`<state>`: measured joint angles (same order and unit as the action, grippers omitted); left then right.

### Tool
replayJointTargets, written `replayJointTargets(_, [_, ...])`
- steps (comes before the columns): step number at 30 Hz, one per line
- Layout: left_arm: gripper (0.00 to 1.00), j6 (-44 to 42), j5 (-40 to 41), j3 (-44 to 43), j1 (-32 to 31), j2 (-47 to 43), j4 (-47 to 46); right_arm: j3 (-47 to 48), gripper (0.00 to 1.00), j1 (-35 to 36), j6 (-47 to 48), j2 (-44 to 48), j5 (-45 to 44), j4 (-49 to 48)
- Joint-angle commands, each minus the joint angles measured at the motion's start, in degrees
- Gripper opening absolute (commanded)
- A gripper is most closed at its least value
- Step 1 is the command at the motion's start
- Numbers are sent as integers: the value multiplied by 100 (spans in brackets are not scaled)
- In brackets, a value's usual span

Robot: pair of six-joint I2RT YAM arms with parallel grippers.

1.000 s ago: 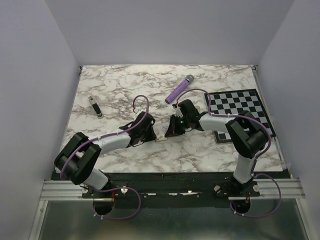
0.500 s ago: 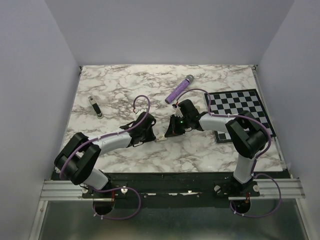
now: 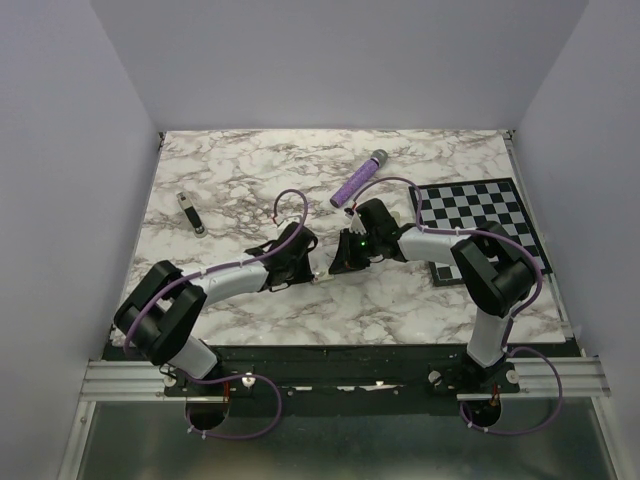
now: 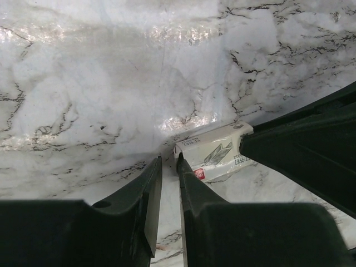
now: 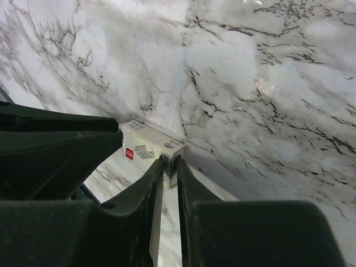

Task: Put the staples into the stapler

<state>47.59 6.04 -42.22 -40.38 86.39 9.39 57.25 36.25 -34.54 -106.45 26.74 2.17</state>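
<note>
The staples box [image 3: 322, 280], tiny and cream-white, lies on the marble between my two grippers; it also shows in the left wrist view [image 4: 214, 153] and the right wrist view [image 5: 146, 146]. My left gripper [image 3: 311, 268] [image 4: 168, 162] is nearly shut with nothing between its jaws, and one fingertip [image 4: 183, 162] touches the box's end. My right gripper [image 3: 336, 268] [image 5: 169, 162] is shut on the box's other end. The stapler [image 3: 190, 212], slim and beige-grey, lies far left, away from both grippers. No grey staple block shows.
A purple cylinder with a grey tip [image 3: 358, 178] lies behind the right gripper. A checkerboard mat [image 3: 478, 225] lies at the right under the right arm. Purple cables loop above both wrists. Walls close in the table on three sides.
My left wrist has edged right, toward the box, and its cable loop shifted with it. The right gripper and the box have stayed put.
</note>
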Motion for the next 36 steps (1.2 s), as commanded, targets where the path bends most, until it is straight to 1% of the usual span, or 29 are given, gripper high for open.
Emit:
replayJointTargets(1, [25,-83,-24,-173,-93,150,28,-127,24,-13,-61,-60,200,-138])
replayJointTargets(2, [22,-84,-24,-182,-84,159,28,-135,24,-13,-96,-68,217,-156])
replayJointTargets(4, [21,-92,-33,-190,-93,168,37,-127,24,-13,-105,-86,252,-165])
replayJointTargets(5, [17,-92,-33,-190,-93,168,37,-127,24,-13,-114,-95,270,-165])
replayJointTargets(8, [16,-92,-33,-208,-93,159,28,-127,23,-13,-131,-121,331,-165])
replayJointTargets(10, [9,-92,-42,-208,-84,159,28,-127,19,-13,-131,-121,323,-165])
replayJointTargets(11, [7,-92,-33,-225,-93,168,37,-135,17,-13,-131,-112,314,-165])
replayJointTargets(12, [0,-92,-24,-226,-93,168,28,-144,14,-13,-140,-104,297,-165])
replayJointTargets(14, [0,-84,11,-252,-93,176,81,-144,10,-13,-140,-77,279,-165])
replayJointTargets(17, [0,-84,63,-278,-93,168,160,-162,1,-21,-140,-42,191,-165])
replayJointTargets(18, [0,-75,116,-278,-93,150,177,-171,1,-39,-140,-33,174,-130])
replayJointTargets(29, [0,-198,327,-287,-75,45,327,-232,1,-136,79,178,-274,116])
replayJointTargets(36, [0,-215,301,-199,-49,45,292,-215,1,-145,115,257,-266,169])
